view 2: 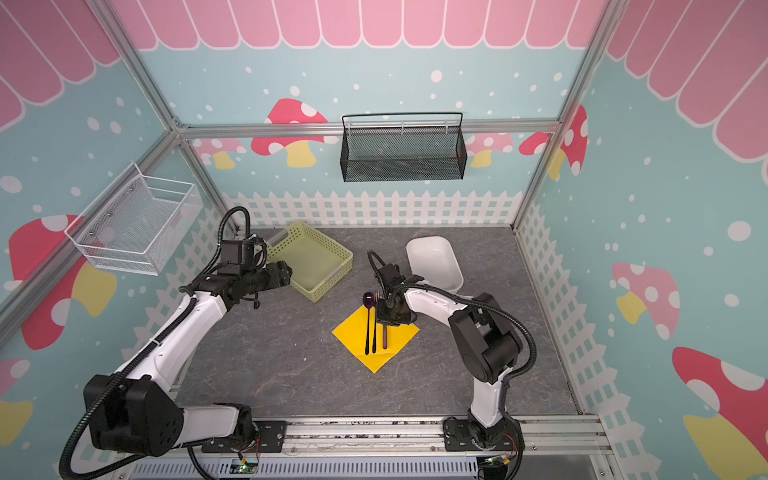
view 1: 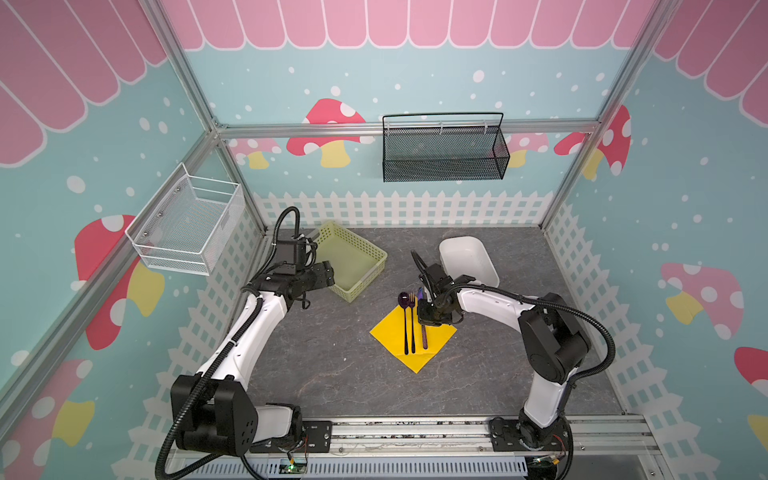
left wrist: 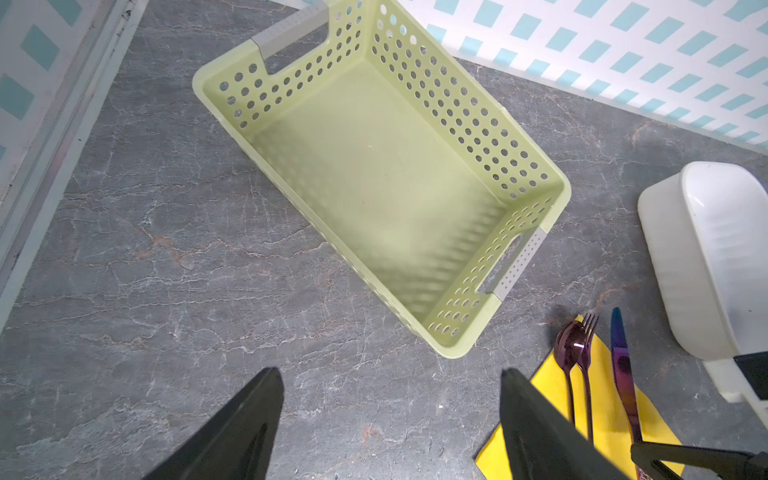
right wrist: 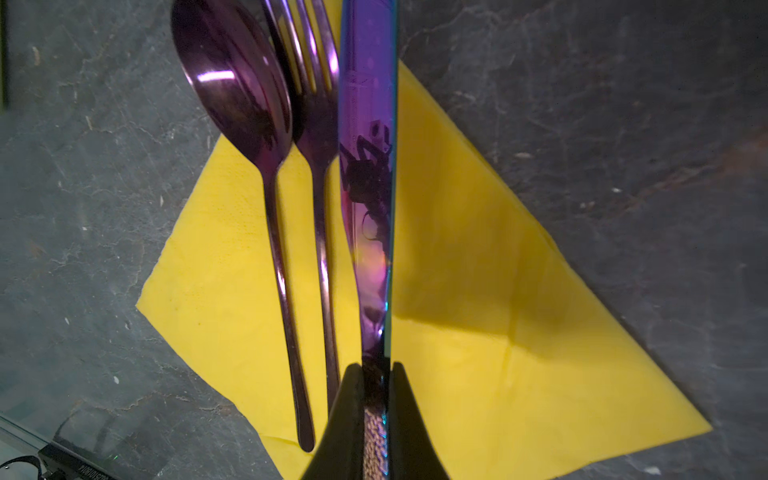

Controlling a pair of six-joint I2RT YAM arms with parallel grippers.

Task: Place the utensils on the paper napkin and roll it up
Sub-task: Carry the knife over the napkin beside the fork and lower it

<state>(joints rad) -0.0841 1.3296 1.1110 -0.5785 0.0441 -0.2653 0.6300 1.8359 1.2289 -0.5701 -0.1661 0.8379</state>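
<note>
Right jaws are closed narrow on the slim iridescent purple knife [right wrist: 365, 166], gripping where the blade meets the textured handle. The blade runs straight out ahead of the jaws.

Right wrist view: glossy dark purple spoon [right wrist: 232, 91] and slim dark fork [right wrist: 316, 124] lie side by side on the bright yellow square paper napkin [right wrist: 478, 332], just beside the knife. Their heads overhang a napkin corner above the grey marbled bench [right wrist: 623, 124]. Can't tell whether the knife touches the paper.

Left wrist view: left jaws are wide apart with nothing between them, fingers [left wrist: 232, 432] over bare bench. The pale green perforated plastic basket [left wrist: 457, 112] is ahead of them. The napkin with all three utensils lies off beside one finger, and the white plastic tub [left wrist: 715, 249] is beyond it.

Both top views: the napkin [view 1: 390, 332] [view 2: 353, 332] sits as a diamond mid-bench with the utensils parallel across it. Spoon is leftmost, then fork, then knife [view 1: 425, 338] under the right jaws. Left jaws are well apart from the napkin, near the basket rim [view 1: 376, 249].
</note>
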